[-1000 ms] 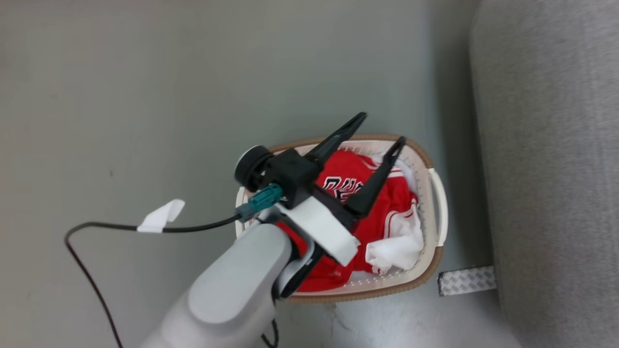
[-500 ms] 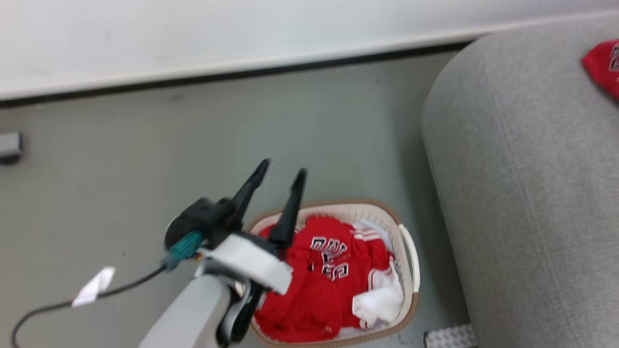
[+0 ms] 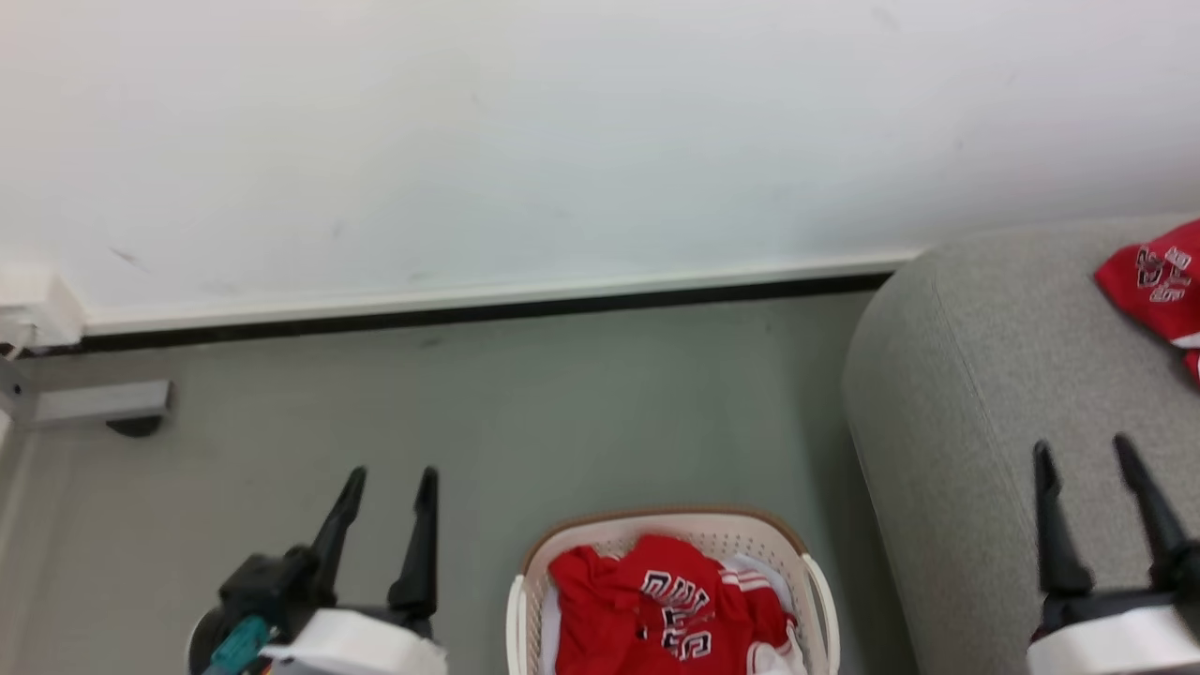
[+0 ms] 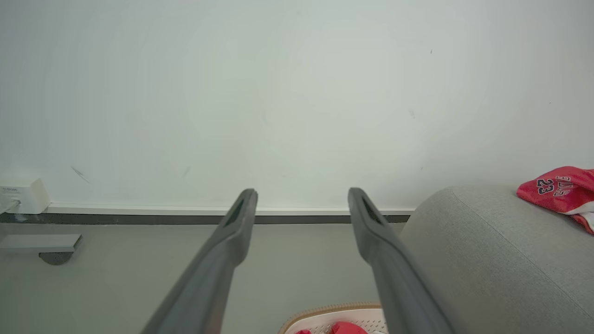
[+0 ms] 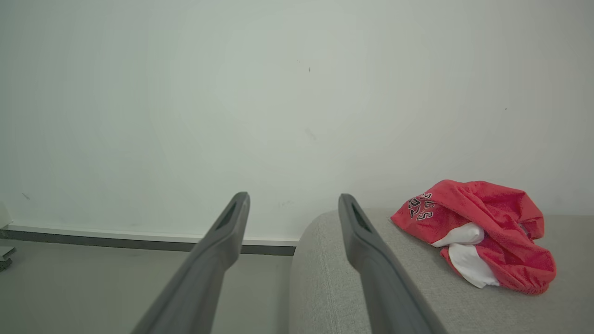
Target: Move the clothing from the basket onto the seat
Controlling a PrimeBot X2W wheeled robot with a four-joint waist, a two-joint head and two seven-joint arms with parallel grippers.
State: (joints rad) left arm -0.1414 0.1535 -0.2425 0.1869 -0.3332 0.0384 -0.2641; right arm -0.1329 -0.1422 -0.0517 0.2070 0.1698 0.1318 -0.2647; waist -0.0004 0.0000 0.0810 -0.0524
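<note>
Holding nothing, your left gripper (image 3: 392,473) gaped at lower left beside the basket (image 3: 656,517) with its jersey (image 3: 647,600); your right gripper (image 3: 1080,446) gaped at lower right against the sofa (image 3: 947,375).

The basket (image 3: 722,540) was perforated white plastic with a brown, woven-looking rim; the sofa (image 3: 947,394) matt, coarse-weave grey fabric; the jersey (image 3: 609,600) soft red cloth; the floor (image 3: 562,412) smooth, matt.

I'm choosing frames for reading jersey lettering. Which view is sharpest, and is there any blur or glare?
Head view: mildly soft, the right end effector smeared, lettering on the basket jersey barely readable. Right wrist view: sofa jersey crisp, the fingers blurred close to the lens. Left wrist view: even light, no glare, corners dimmer.
</note>
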